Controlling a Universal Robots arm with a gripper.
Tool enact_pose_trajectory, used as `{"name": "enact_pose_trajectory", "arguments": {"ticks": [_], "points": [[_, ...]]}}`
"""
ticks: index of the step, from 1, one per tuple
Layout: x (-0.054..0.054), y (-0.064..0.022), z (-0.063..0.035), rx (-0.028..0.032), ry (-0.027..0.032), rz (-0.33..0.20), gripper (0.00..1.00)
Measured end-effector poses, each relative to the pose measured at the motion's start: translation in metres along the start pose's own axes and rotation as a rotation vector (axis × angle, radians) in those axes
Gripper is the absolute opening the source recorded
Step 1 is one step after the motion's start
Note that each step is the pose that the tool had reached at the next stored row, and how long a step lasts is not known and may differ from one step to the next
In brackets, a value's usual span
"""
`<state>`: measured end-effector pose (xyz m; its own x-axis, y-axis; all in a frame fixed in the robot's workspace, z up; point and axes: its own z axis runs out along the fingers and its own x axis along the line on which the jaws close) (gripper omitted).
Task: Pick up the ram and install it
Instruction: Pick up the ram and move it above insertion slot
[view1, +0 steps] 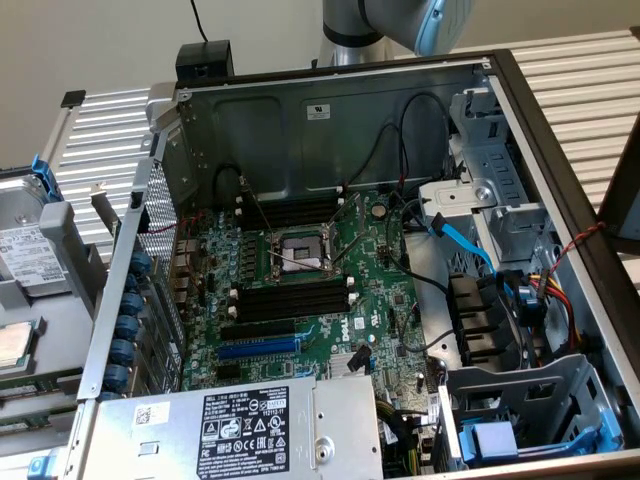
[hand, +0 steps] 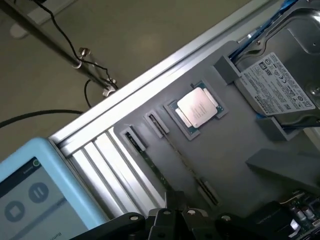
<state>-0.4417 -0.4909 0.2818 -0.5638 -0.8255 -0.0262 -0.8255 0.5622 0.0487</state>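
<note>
While the ram (hand: 172, 162) stands edge-up in a grey tray (hand: 240, 145) beside a labelled drive (hand: 277, 87), its writing perhaps illegible, the fingers' state cannot be told.

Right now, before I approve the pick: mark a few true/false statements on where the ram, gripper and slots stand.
1. The ram stands on edge in the grey tray, near the CPU chip. True.
2. The black memory slots on the motherboard hold a green stick. False: no stick shows in them.
3. A hard drive lies in the same tray. True.
4. The gripper carries the ram above the motherboard. False: it is over the tray, and the ram sits in its holder.
5. The computer case is closed. False: its side is open.
</note>
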Motion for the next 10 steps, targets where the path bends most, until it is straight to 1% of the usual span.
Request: {"name": "enact_pose_trajectory", "arguments": {"ticks": [10], "points": [[0.0001,-0.0001,0.0027,-0.0048,0.0089,-0.182,0.11]]}}
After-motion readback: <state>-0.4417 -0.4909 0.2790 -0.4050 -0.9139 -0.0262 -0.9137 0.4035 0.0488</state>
